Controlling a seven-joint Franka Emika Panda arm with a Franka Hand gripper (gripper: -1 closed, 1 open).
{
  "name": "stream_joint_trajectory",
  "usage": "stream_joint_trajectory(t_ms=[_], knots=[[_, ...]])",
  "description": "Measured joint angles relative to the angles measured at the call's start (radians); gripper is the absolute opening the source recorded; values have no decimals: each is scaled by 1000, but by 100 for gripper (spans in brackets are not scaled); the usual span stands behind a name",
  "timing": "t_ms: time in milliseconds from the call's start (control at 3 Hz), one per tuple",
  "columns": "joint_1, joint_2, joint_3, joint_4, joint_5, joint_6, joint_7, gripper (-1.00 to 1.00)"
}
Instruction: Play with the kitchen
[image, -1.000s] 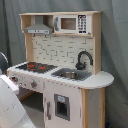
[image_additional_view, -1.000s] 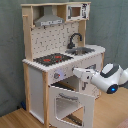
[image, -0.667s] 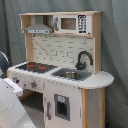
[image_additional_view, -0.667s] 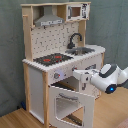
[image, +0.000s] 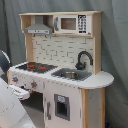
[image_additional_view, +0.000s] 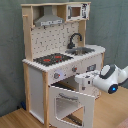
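Note:
The kitchen (image: 65, 55) (image_additional_view: 55, 40) is a tall white and light-wood toy with a tile-print back. It has a black faucet (image: 82, 59) (image_additional_view: 75, 39) over a steel sink (image: 70, 75) (image_additional_view: 84, 50). A red-ringed stove (image: 37, 66) (image_additional_view: 52, 59) sits under a grey hood (image: 39, 29) (image_additional_view: 49, 21). The windowed oven door (image_additional_view: 72, 102) hangs open, tipped outward. My gripper (image_additional_view: 81, 80) (image: 21, 91) is in front of the knob panel, just above the door's top edge. I cannot see whether it touches either one.
A toy microwave (image: 70, 23) (image_additional_view: 75, 11) fills the upper shelf. A shut cabinet door (image: 61, 106) sits below the sink. A grey curtain (image: 115, 45) hangs behind the kitchen. A wooden floor (image_additional_view: 110, 112) runs under my white arm (image_additional_view: 112, 77).
My gripper has moved down slightly in front of the kitchen. The oven door stays open at the same angle.

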Motion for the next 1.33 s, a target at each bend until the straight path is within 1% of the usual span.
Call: stream_joint_trajectory(t_ms=[333,667,1000,1333], knots=[[0,0,-51,0,-74,47,-14,100],[0,0,-98,0,-166,98,-3,100],[0,0,-112,0,-243,147,52,100],[0,0,-143,-3,-318,184,114,100]])
